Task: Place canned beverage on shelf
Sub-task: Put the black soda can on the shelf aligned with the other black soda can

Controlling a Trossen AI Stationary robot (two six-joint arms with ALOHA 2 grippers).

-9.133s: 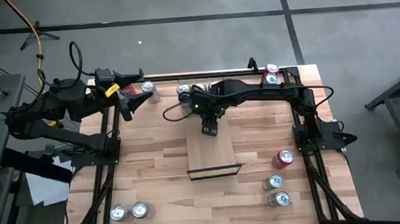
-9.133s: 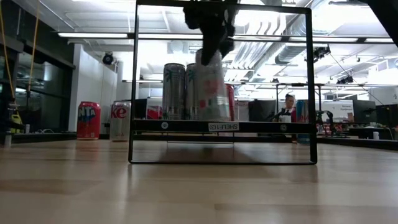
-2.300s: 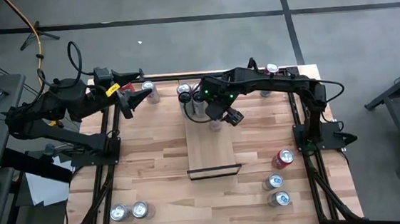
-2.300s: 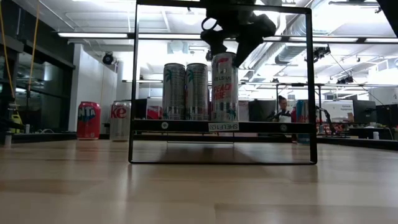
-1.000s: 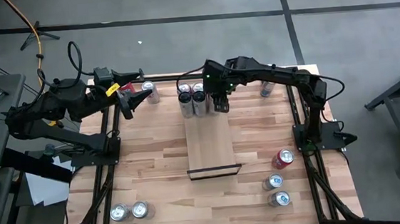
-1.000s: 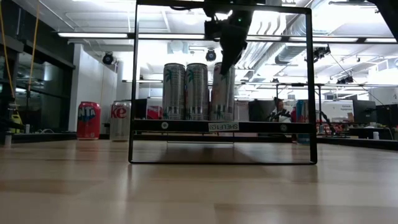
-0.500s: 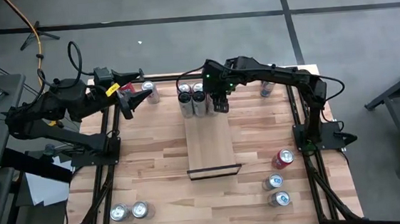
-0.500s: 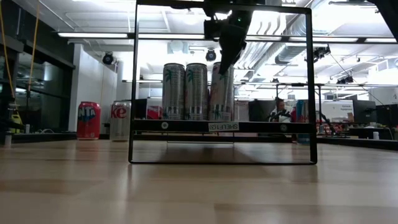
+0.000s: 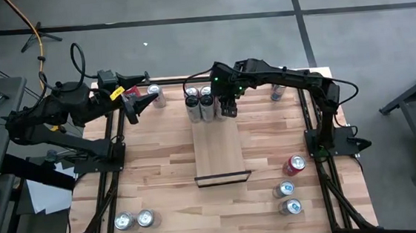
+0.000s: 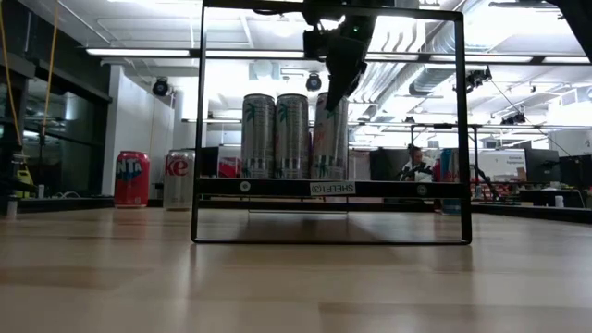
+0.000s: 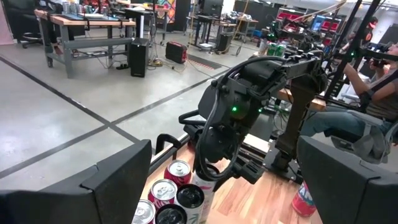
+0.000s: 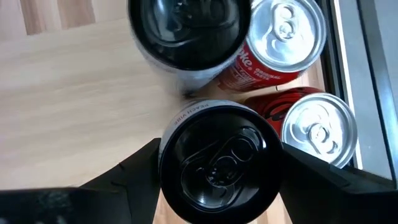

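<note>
The shelf [image 9: 218,154] is a narrow pale board with black end rails, lying along the table's middle. On its far end stand two tall silver cans [image 9: 192,106] [image 9: 207,104], and a third [image 10: 330,139] stands right of them. My right gripper [image 9: 228,104] [image 10: 340,74] comes down from above and is shut on that third can [image 12: 217,158]. My left gripper [image 9: 137,105] hangs open over the table's far left, pointing roughly level toward the shelf, with nothing between its fingers [image 11: 118,180]. My right gripper pinches the black-topped can between its two fingers [image 12: 134,171], one on each side of the upper wall just under the rim [image 12: 169,155]. The fingers slant steeply down from above. The can is upright, its base on the shelf board [image 10: 330,188].
Behind the tall cans on the shelf's far end stand red cans [image 12: 280,37] [image 12: 317,130]. Other cans sit at the far left [image 9: 154,95], far right [image 9: 277,92], near right [image 9: 294,165] [image 9: 289,207] and near left [image 9: 133,221]. A person [image 10: 425,163] sits in the room behind.
</note>
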